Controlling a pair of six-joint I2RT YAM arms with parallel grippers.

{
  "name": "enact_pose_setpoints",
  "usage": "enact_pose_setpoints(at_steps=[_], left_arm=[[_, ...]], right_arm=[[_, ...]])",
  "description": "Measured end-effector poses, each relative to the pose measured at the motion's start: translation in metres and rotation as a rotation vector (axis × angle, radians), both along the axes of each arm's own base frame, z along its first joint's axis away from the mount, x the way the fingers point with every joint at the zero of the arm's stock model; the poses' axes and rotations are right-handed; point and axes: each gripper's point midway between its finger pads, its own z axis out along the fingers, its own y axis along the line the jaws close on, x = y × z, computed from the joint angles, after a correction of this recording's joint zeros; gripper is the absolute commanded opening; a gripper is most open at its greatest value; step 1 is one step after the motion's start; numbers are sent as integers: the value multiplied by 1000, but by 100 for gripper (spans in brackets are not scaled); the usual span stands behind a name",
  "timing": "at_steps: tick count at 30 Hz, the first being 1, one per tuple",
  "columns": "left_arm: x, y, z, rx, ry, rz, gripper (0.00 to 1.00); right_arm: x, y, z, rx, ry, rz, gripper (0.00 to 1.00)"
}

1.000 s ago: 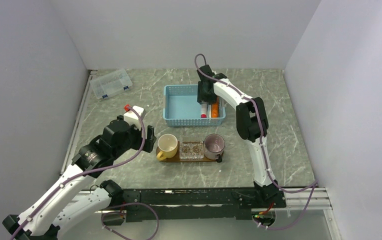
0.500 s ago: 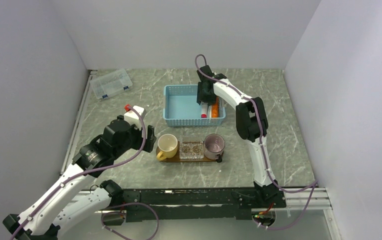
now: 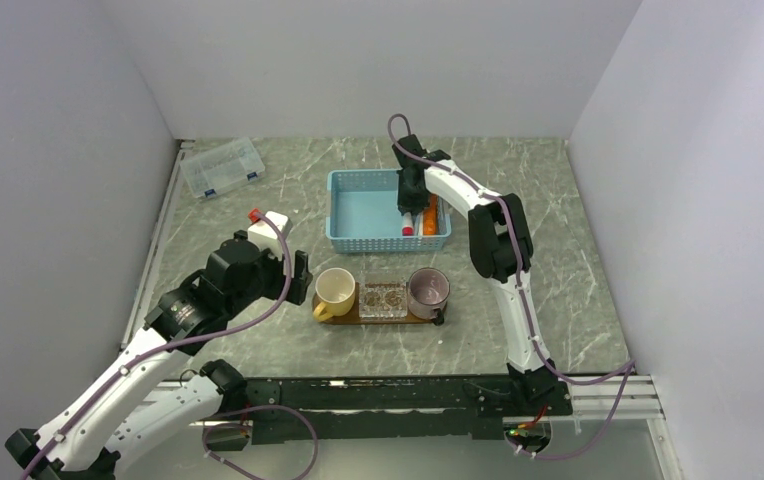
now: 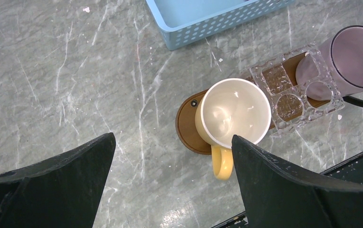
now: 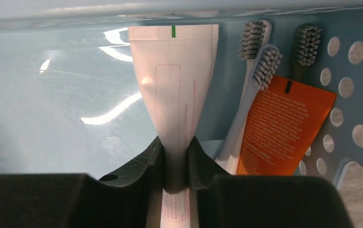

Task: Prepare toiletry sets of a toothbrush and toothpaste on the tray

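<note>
In the right wrist view my right gripper (image 5: 176,159) is shut on a white toothpaste tube (image 5: 175,80) lying in the light-blue basket (image 5: 355,85). Right of the tube lie two white toothbrushes (image 5: 246,109), a dark toothbrush (image 5: 305,45) and an orange toothpaste tube (image 5: 279,128). From above, the right gripper (image 3: 410,205) reaches down into the basket (image 3: 368,215). The dark brown tray (image 4: 189,128) carries a yellow mug (image 4: 232,111), a clear holder (image 4: 291,95) and a purple mug (image 4: 350,57). My left gripper (image 4: 172,137) hangs open above the tray's left end, holding nothing.
A clear plastic compartment box (image 3: 222,166) sits at the far left of the table. The basket stands just behind the tray (image 3: 398,320). White walls close the table on three sides.
The right gripper's jaws have closed onto the white toothpaste tube in the basket. The left arm has not moved.
</note>
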Motion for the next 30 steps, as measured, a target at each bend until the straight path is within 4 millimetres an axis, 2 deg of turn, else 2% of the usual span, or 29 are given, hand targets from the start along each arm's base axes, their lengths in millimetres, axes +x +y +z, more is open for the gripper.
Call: enact_pose_setpoints(at_steps=[2, 9, 13, 17, 24, 27, 30], left_arm=[[0, 0, 0, 0, 0, 0, 99], [-1, 1, 2, -7, -8, 0, 99], [-2, 1, 4, -14, -14, 1, 99], [-1, 0, 8, -13, -12, 0, 99], [9, -8, 44, -40, -46, 0, 99], [13, -12, 58, -48, -50, -1, 100], [16, -18, 70, -59, -42, -11, 99]], right_arm=[[0, 0, 0, -1, -1, 4, 10], [-2, 0, 6, -2, -13, 32, 10], [-14, -3, 18, -13, -18, 81, 11], [-19, -8, 56, -16, -91, 130, 13], [-23, -11, 154, 34, -337, 209, 13], [-38, -9, 182, 62, -409, 267, 13], [-63, 1, 201, 87, -450, 362, 13]])
